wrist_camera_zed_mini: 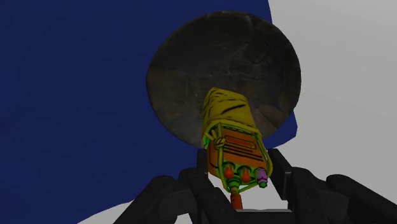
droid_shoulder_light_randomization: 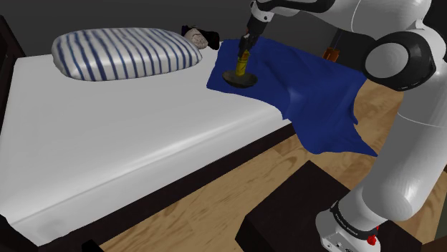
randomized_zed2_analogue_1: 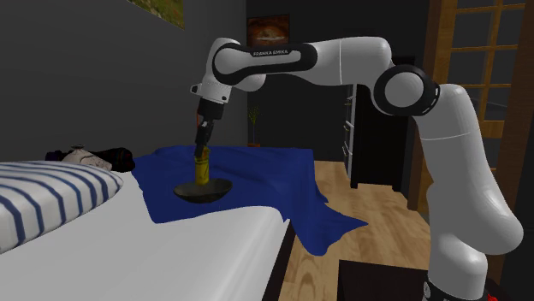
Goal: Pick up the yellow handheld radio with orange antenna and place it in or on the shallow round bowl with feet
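Note:
The yellow handheld radio [wrist_camera_zed_mini: 230, 130] stands upright over the dark shallow round bowl [wrist_camera_zed_mini: 191, 70], with its orange antenna end up between the fingers. My black gripper [wrist_camera_zed_mini: 240, 181] is shut on its upper part. In the shoulder view the radio [droid_shoulder_light_randomization: 243, 64] hangs from the gripper [droid_shoulder_light_randomization: 246, 47] with its lower end inside the bowl [droid_shoulder_light_randomization: 240, 80]. The second exterior view has the radio [randomized_zed2_analogue_1: 203, 170] reaching down into the bowl [randomized_zed2_analogue_1: 202, 191] under the gripper [randomized_zed2_analogue_1: 204, 141]. Whether the radio touches the bowl's floor I cannot tell.
The bowl sits on a blue blanket [droid_shoulder_light_randomization: 308, 93] draped over the white bed [droid_shoulder_light_randomization: 122, 143] and hanging off its edge. A striped pillow [droid_shoulder_light_randomization: 125, 54] lies at the shoulder view's left, with a small dark object [droid_shoulder_light_randomization: 197, 34] behind it. Wooden floor and dark furniture [randomized_zed2_analogue_1: 372, 128] lie beyond.

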Tool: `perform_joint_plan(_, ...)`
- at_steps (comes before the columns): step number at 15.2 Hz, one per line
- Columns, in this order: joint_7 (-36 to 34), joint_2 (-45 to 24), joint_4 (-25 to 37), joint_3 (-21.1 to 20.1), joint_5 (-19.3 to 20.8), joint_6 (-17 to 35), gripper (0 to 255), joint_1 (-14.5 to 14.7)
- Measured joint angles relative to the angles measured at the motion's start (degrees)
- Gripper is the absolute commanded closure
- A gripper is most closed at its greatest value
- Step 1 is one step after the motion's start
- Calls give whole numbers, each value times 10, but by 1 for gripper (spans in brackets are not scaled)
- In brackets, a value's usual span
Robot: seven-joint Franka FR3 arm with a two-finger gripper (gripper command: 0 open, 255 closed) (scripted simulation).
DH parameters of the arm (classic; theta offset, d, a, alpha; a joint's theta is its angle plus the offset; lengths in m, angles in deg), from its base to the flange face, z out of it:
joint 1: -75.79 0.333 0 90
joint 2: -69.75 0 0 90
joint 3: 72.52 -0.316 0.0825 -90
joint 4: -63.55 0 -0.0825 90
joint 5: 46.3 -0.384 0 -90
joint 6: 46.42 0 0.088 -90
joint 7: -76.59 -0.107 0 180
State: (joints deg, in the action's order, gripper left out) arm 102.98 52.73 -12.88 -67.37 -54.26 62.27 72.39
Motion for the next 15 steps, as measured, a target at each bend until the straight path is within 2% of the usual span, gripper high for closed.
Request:
perform_joint_plan(6, 0, 0, 0, 0, 0, 0, 0, 0)
perform_joint_plan(11, -3, 4, 58, 2, 0, -62, 0, -4)
perform_joint_plan(15, -2, 7, 61, 2, 1, -68, 0, -5)
